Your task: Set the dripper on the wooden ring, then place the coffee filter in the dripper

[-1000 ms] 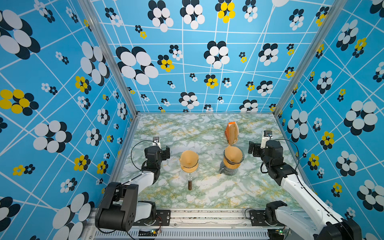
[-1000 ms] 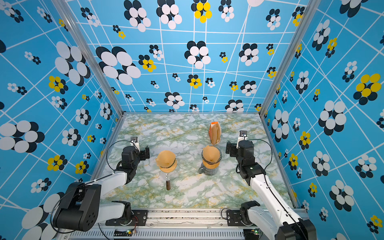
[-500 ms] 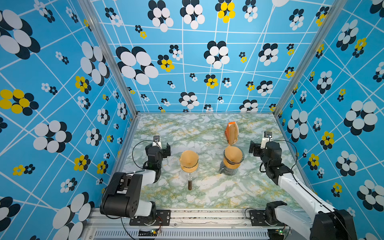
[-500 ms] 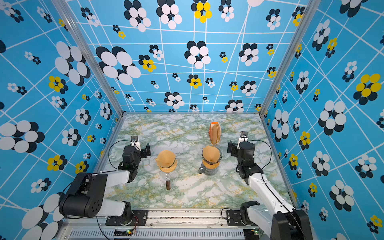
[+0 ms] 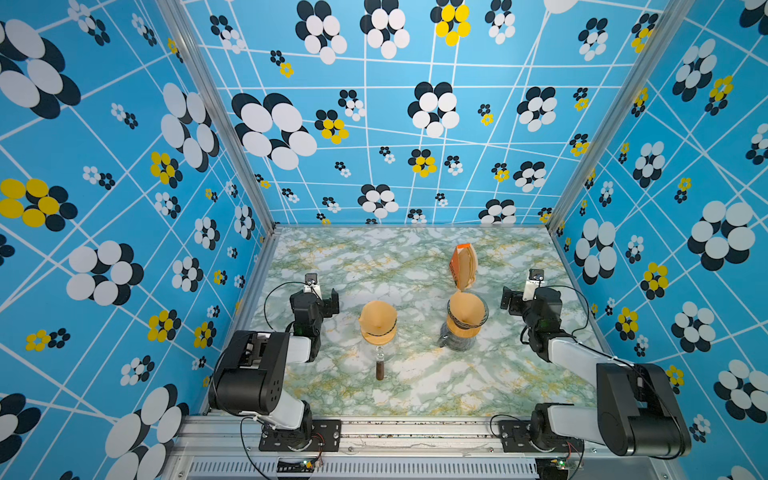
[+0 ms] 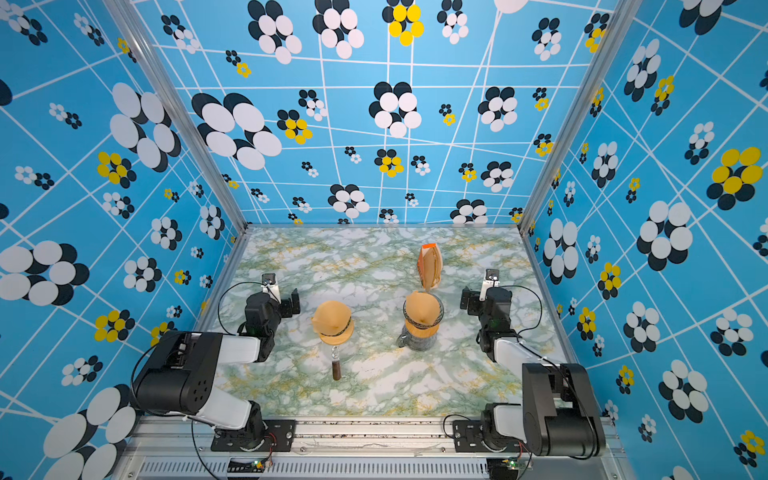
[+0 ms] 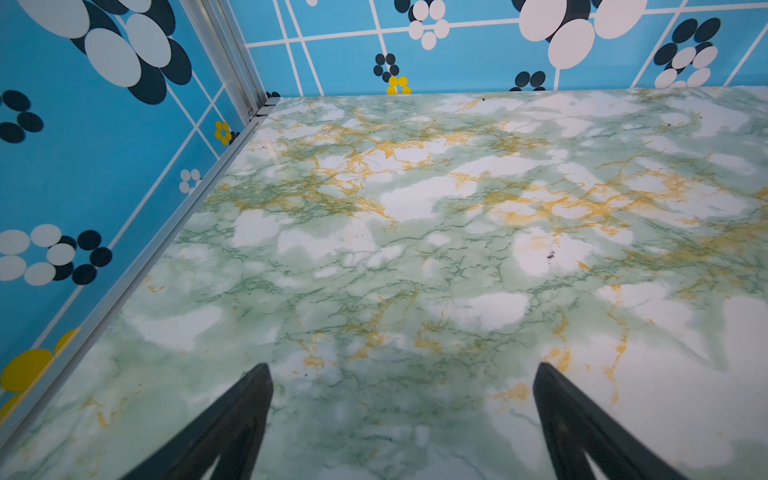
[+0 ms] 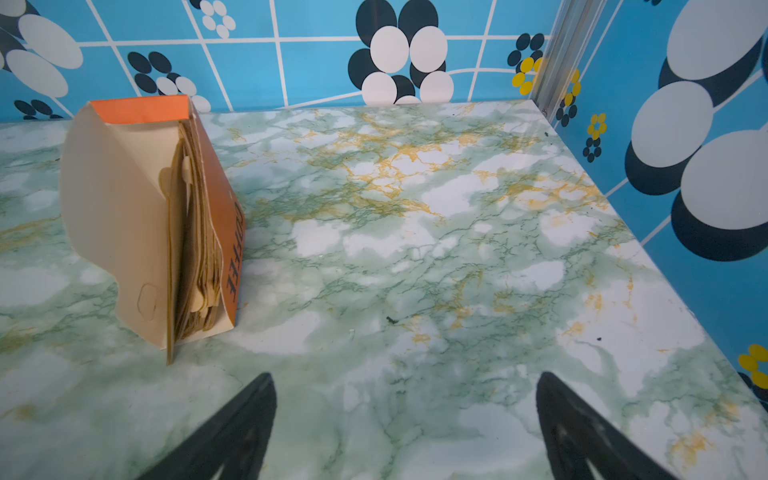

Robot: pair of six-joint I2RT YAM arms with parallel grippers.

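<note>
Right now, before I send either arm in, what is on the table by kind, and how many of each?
Glass drippers: 2, the handled dripper and the jug dripper
Brown filters seated in them: 2, the left filter and the right filter
Filter box: 1, stack inside not countable
Total: 5

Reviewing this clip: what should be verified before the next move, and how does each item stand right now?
1. Left pincer open and empty: ok.
2. Right pincer open and empty: ok.
3. Filter box upright, papers showing at its open side: ok.
4. Left filter sits in the handled dripper: ok; fully seated: cannot tell.
5. Right filter inside the top of the carafe: ok.
6. Both pincers apart from both filters: ok.
</note>
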